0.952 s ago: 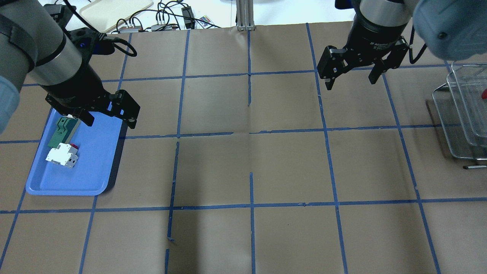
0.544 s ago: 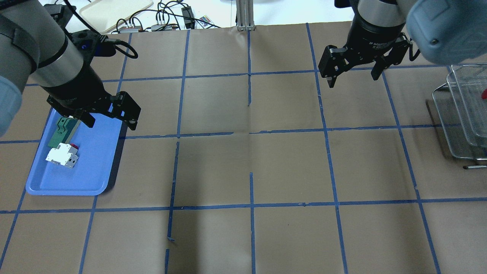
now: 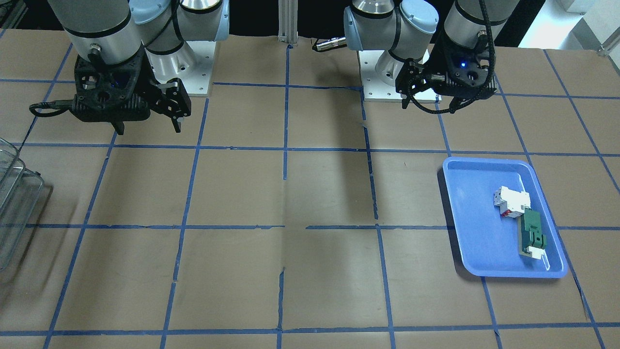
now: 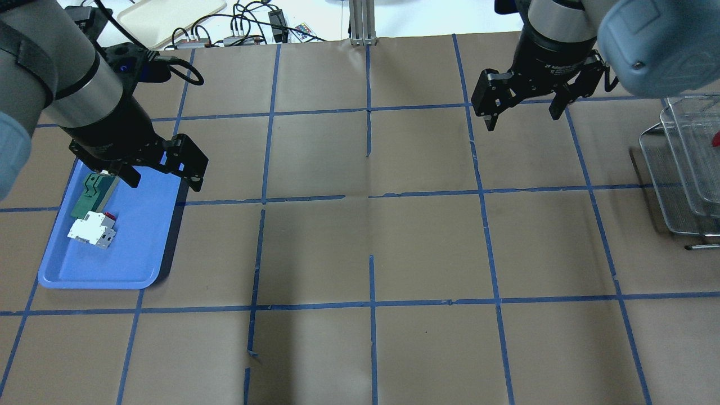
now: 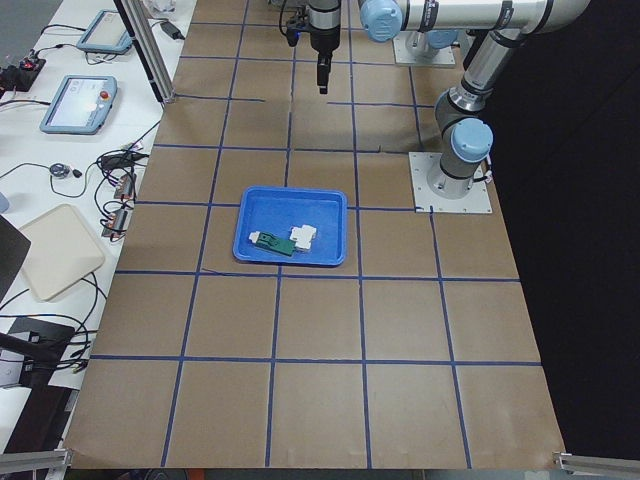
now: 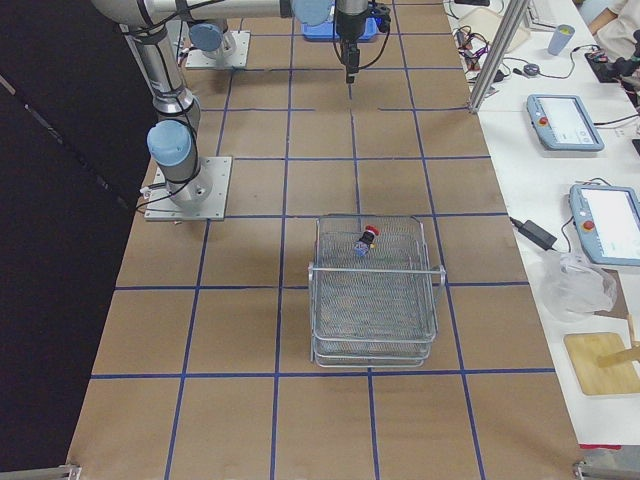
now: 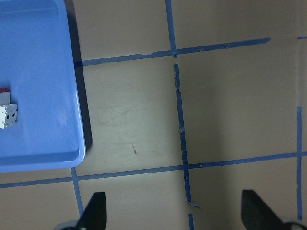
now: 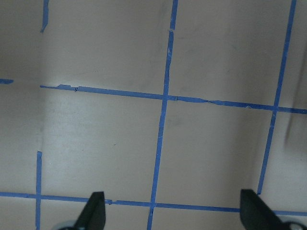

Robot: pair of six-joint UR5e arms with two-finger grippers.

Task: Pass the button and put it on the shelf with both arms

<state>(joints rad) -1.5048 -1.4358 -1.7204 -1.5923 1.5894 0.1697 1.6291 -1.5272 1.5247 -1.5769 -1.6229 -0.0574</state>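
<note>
You are finishing, it seems: the button (image 6: 366, 238) is lying in the shelf (image 6: 378, 300), left gripper (image 4: 164, 183) and right gripper (image 4: 523, 119) hanging wide-jawed, empty, likely needing only parking.

The shelf (image 4: 661, 180) runs off the overhead view's right edge, the button (image 4: 716, 138) in it shows there only as a red speck, and the left arm (image 4: 101, 124) covers one end of the green-and-white part (image 4: 90, 197).

Count on my table: one button (image 6: 366, 238), one wire shelf (image 6: 375, 300), one blue tray (image 4: 129, 247), one white breaker (image 4: 90, 229), one green-and-white part (image 4: 91, 197). My grippers, two: left gripper (image 4: 163, 183), right gripper (image 4: 523, 120).
</note>
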